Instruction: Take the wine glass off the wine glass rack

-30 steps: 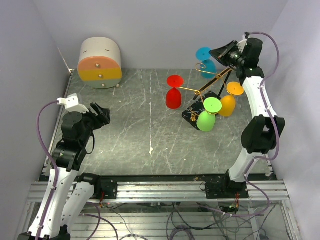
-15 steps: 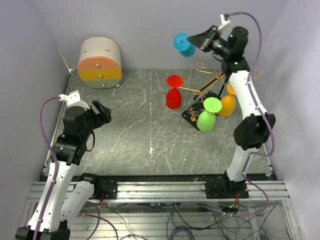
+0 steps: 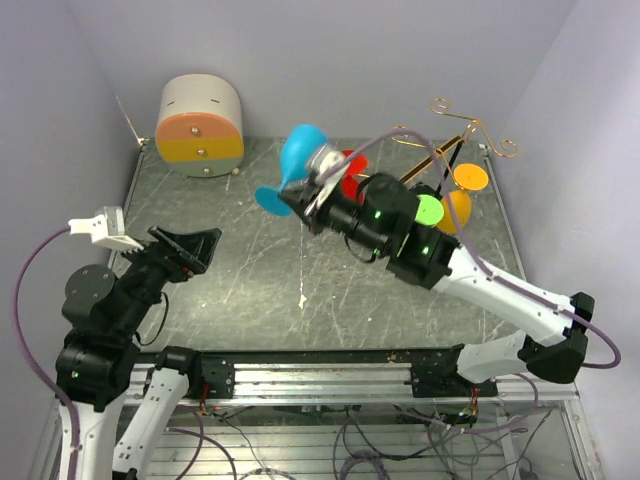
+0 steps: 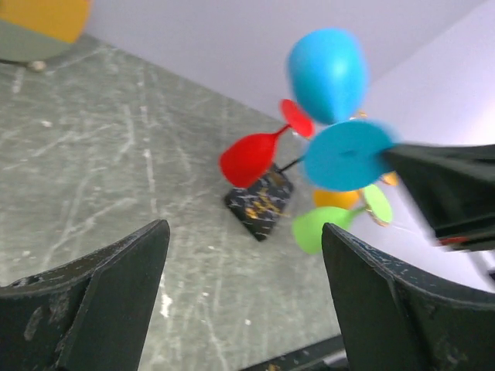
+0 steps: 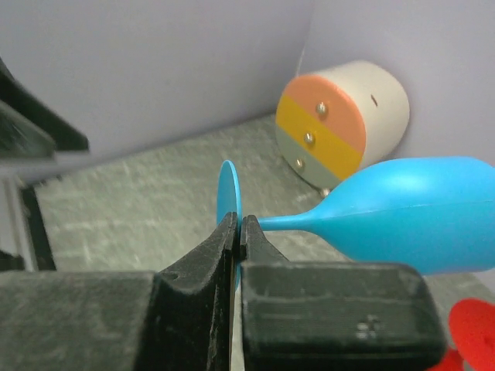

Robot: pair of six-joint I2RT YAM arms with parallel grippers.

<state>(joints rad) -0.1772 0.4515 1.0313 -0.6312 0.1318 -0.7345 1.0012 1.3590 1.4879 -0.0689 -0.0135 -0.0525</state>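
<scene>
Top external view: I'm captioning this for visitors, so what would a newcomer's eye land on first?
The bright blue wine glass, held tilted by its foot in the right gripper above mid-table. Behind it, the gold wire rack at the far right holds a red glass, a green glass and an orange glass.

The scratched grey-green bench carries a rounded drawer box with orange, yellow and grey fronts at its far left corner. The wine glass rack stands on its black square base at the far right.
</scene>
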